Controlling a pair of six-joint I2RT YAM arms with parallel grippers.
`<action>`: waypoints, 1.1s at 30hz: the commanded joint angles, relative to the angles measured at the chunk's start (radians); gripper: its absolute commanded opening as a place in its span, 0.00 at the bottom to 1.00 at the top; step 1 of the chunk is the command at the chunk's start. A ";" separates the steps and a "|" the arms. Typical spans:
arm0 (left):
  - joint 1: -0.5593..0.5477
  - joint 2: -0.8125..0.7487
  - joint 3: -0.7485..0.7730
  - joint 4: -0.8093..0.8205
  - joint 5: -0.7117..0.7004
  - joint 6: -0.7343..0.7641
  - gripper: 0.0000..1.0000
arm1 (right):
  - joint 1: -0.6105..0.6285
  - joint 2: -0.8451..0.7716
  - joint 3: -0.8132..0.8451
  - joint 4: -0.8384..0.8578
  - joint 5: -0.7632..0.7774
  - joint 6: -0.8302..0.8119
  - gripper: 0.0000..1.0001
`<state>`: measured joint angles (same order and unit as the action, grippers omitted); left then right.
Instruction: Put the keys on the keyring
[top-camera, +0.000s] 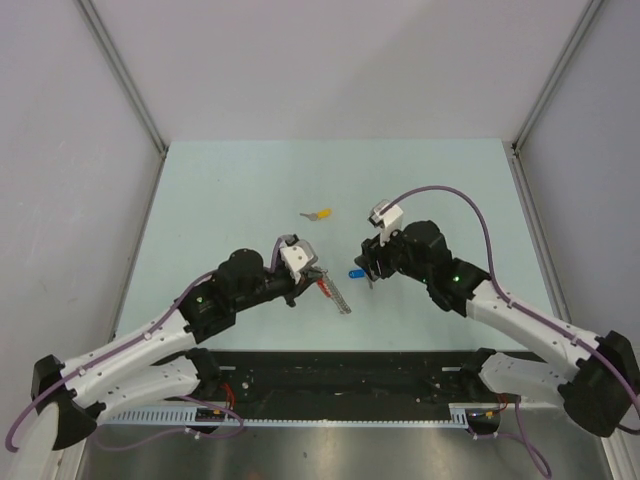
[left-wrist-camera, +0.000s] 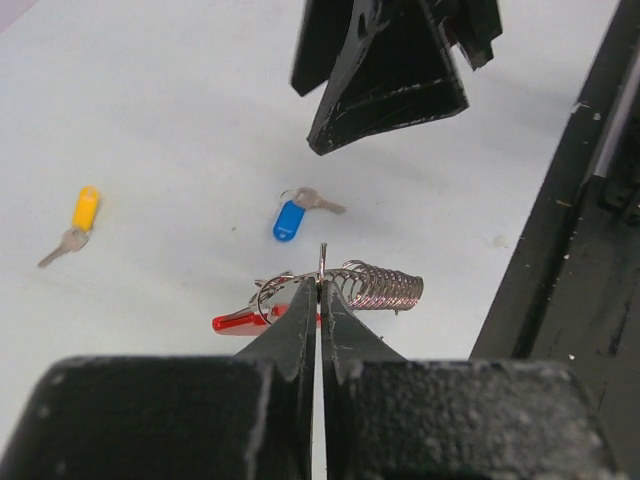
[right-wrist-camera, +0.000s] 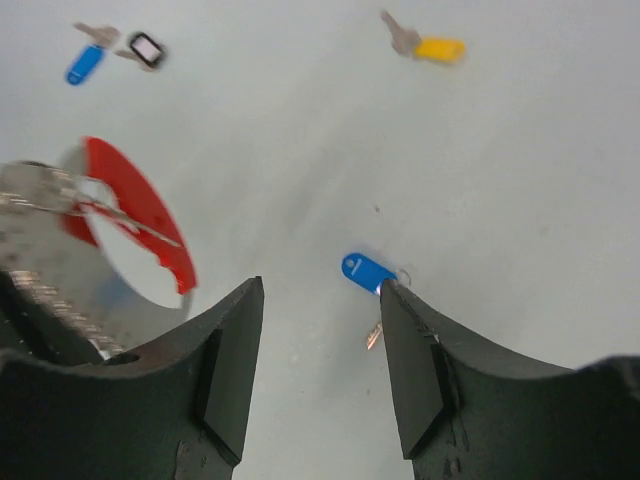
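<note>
Lying apart: yellow key (top-camera: 320, 213), black tag (right-wrist-camera: 146, 48)

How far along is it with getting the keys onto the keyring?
Done: no key shows on the keyring yet. In hand: the left gripper is shut on the keyring, and the open right gripper hovers over a blue key lying on the table. Left: that key, the yellow key and a second blue key beside a black tag all lie loose.
</note>
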<state>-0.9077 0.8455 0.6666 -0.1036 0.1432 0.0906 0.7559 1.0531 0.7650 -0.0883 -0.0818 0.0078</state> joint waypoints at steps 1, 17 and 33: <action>0.006 -0.058 0.011 -0.054 -0.137 -0.066 0.00 | -0.047 0.117 0.023 -0.066 0.042 0.096 0.55; 0.024 -0.184 -0.002 -0.231 -0.295 -0.057 0.00 | -0.248 0.619 0.345 -0.341 -0.199 0.101 0.41; 0.039 -0.155 0.007 -0.274 -0.307 -0.034 0.00 | -0.309 0.795 0.425 -0.364 -0.352 0.064 0.31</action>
<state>-0.8791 0.6807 0.6655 -0.3935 -0.1566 0.0448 0.4561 1.8275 1.1465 -0.4671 -0.3557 0.0834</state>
